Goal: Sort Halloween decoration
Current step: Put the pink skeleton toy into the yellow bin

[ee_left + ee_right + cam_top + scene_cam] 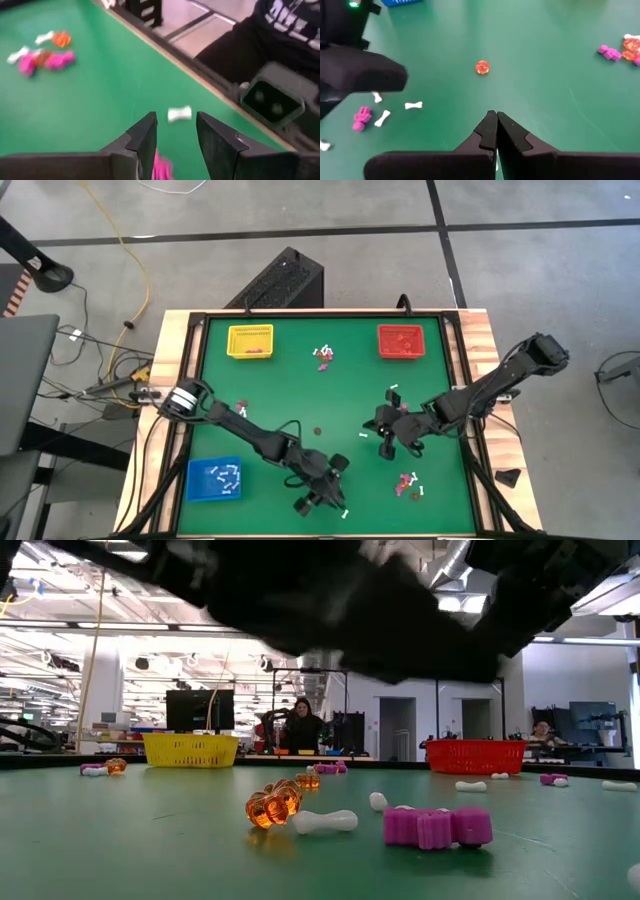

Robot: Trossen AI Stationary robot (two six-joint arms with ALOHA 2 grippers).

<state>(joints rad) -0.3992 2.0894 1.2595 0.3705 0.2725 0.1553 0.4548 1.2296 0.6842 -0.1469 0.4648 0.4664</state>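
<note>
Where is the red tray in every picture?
High view: the red tray sits at the table's far right corner.
Low view: it stands at the far edge, right of middle.
Left wrist view: not in it.
Right wrist view: not in it.
Shared landmark: the green table shows in all four views.

Both arms matte black w/ jointed segments; left arm has a silver-ringed joint near its base & thin black cable looping alongside. Right arm all dark, chunky links. Fingers flat, black, wedge-shaped.
</note>
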